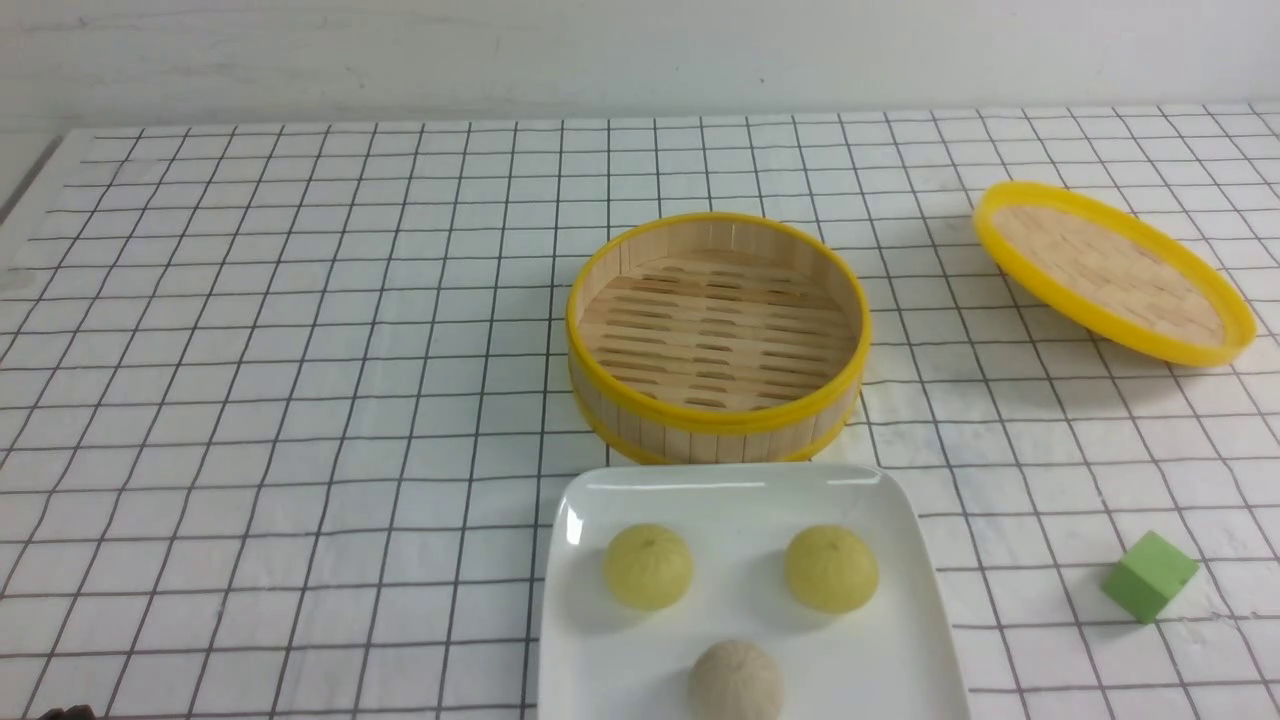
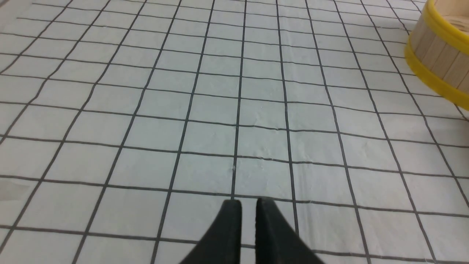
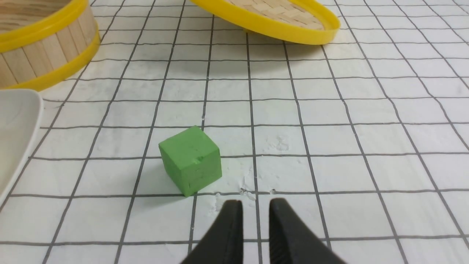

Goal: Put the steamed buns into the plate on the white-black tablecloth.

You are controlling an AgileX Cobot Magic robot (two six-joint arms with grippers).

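Three steamed buns lie in the white plate (image 1: 590, 640) at the front of the white-black tablecloth (image 1: 300, 350): two pale yellow-green ones (image 1: 648, 566) (image 1: 831, 568) and a beige-white one (image 1: 735, 682) at the near edge. The plate's corner also shows in the right wrist view (image 3: 14, 132). My left gripper (image 2: 249, 201) is shut and empty over bare cloth, left of the steamer. My right gripper (image 3: 255, 203) is part open and empty over the cloth, just behind the green cube. Neither gripper shows in the front view.
An empty yellow-rimmed bamboo steamer (image 1: 716, 335) stands just behind the plate; it also shows in both wrist views (image 2: 439, 55) (image 3: 40, 47). Its woven lid (image 1: 1112, 270) (image 3: 271, 16) rests tilted at the far right. A green cube (image 1: 1150, 576) (image 3: 191, 160) sits right of the plate.
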